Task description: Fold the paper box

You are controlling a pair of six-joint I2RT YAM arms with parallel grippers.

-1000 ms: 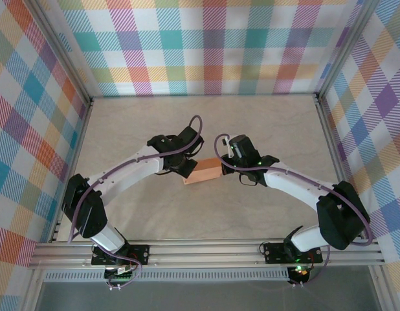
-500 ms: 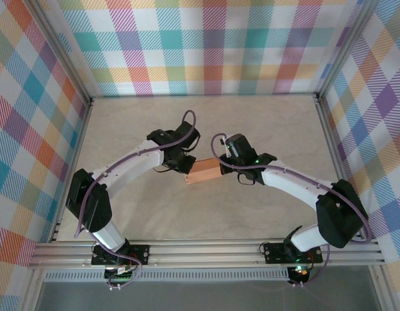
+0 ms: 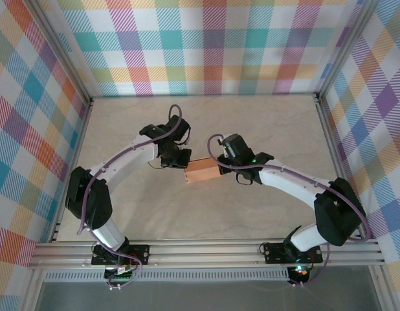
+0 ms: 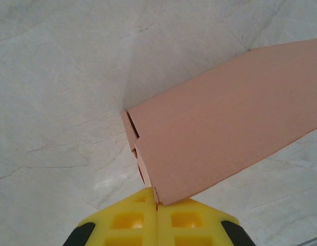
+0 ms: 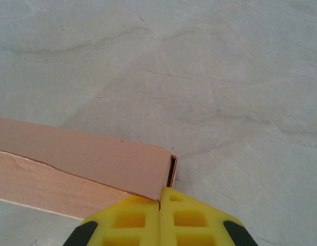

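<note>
Since the box (image 3: 201, 172) is thin salmon card, I judge it light and easily dented. It would slide on the smooth desk (image 3: 265, 123) at a nudge and crease if squeezed across its broad faces. It is held up over the middle of the desk, in a rectangular shape, with its long side running between the two arms.

From the left wrist, its near end shows layered flap edges that do not sit flush. From the right wrist, a small dark gap shows at the end corner under the top panel, so that end looks not quite closed. The best hold, to my mind, is at the short ends or along a folded edge, where the card is doubled and stiffer, rather than mid-panel.

The left fingers (image 4: 155, 201) are pressed fully together, tips touching a corner of the box's left end. The right fingers (image 5: 159, 204) are closed just as tight, tips at the right end's top corner. I cannot tell whether either pair nips a sliver of card; they look to be bracing it from both sides.

No brand, label or writing can be read; the card's faces are plain.
</note>
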